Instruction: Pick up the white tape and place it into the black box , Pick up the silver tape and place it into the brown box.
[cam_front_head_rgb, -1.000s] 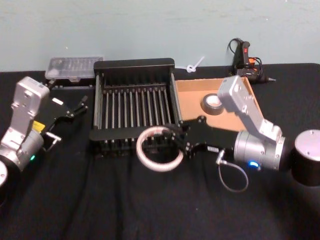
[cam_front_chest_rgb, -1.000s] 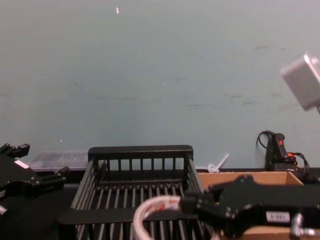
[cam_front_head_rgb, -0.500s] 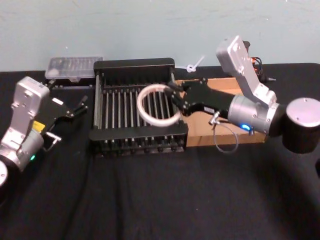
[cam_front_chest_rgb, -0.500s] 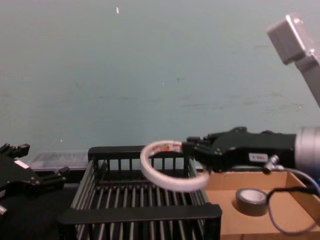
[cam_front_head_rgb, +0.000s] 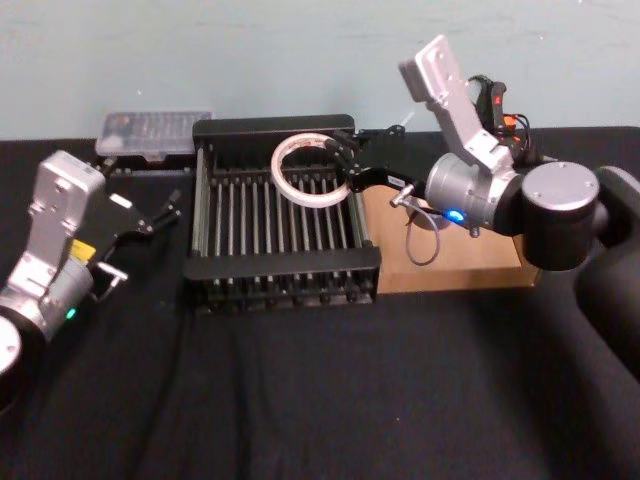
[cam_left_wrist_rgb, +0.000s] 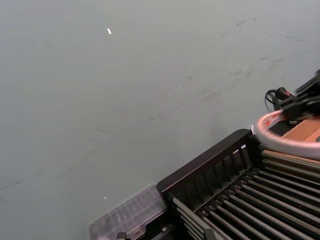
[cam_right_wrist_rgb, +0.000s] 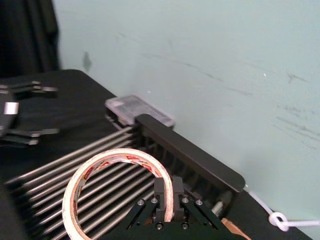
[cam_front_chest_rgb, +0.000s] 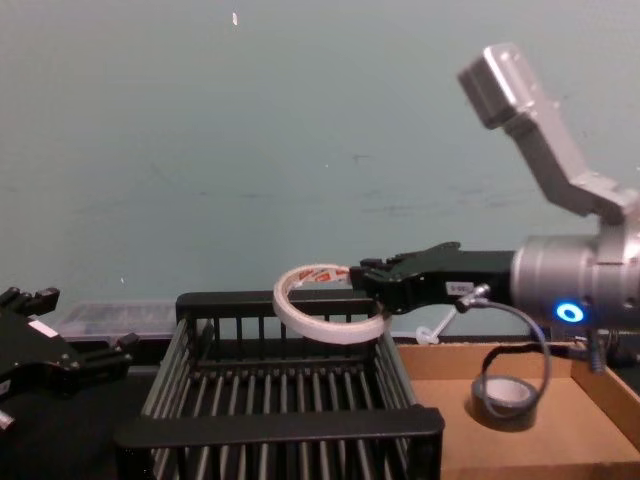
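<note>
Above the far right corner of the black box (cam_front_head_rgb: 270, 215), the right claw (cam_front_head_rgb: 345, 165) pinches the white tape (cam_front_head_rgb: 310, 172) by one side of its ring, one finger inside the hole and one outside, as the right wrist view shows. The ring hangs roughly level, tipped a little, over the slatted floor and clear of the rim in the chest view. It appears to sit close to the back wall and the right-hand wall, so the judgement is that a cleaner drop would come from easing the ring toward the middle of the crate and lowering it near the bars before the fingers part; let go from this height, it could bounce or catch an edge on the rim.

Beside the crate, the brown box (cam_front_chest_rgb: 560, 440) holds the silver tape (cam_front_chest_rgb: 503, 395), lying flat on the cardboard floor, so that half of the task looks finished. The left claw (cam_front_head_rgb: 135, 222) rests spread over the black counter (cam_front_head_rgb: 300, 400) to the crate's left, well apart from the work.
</note>
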